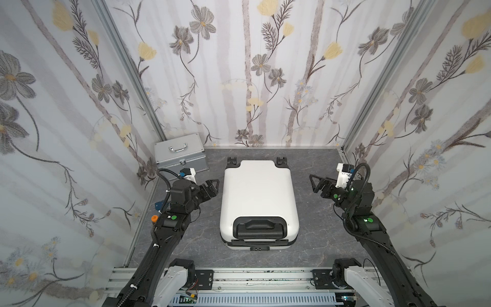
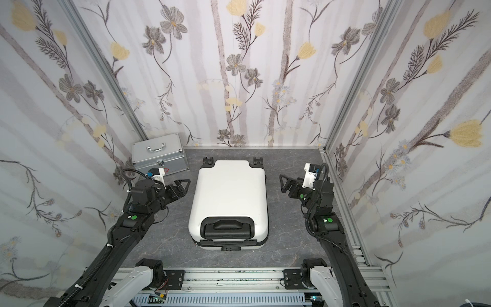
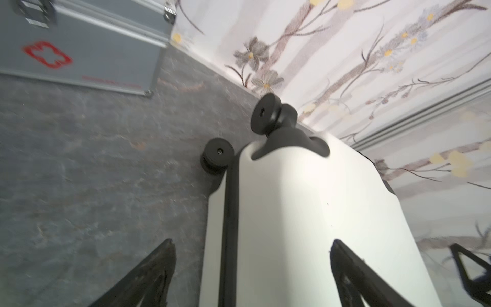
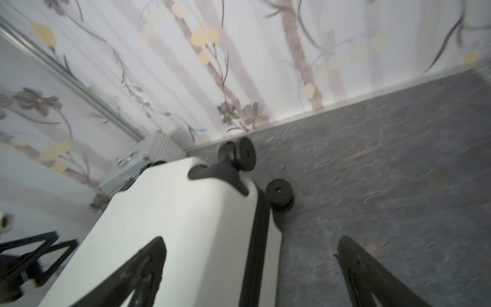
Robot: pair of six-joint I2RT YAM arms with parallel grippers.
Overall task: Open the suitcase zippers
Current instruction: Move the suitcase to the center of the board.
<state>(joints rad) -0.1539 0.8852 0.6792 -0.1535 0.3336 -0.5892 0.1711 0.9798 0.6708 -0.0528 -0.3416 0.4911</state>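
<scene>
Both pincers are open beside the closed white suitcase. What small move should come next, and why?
Probably bring the left pincer toward the near end of the suitcase, where the small dark zipper pulls seem to sit below the handle recess. Both it and the right pincer hang open at its sides, touching nothing, and the seam looks closed.

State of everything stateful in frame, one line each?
suitcase: closed, lying flat
zippers: shut where visible
pull handle: retracted
silver case: lid shut
left gripper: open, empty, beside the suitcase
right gripper: open, empty, beside the suitcase
</scene>
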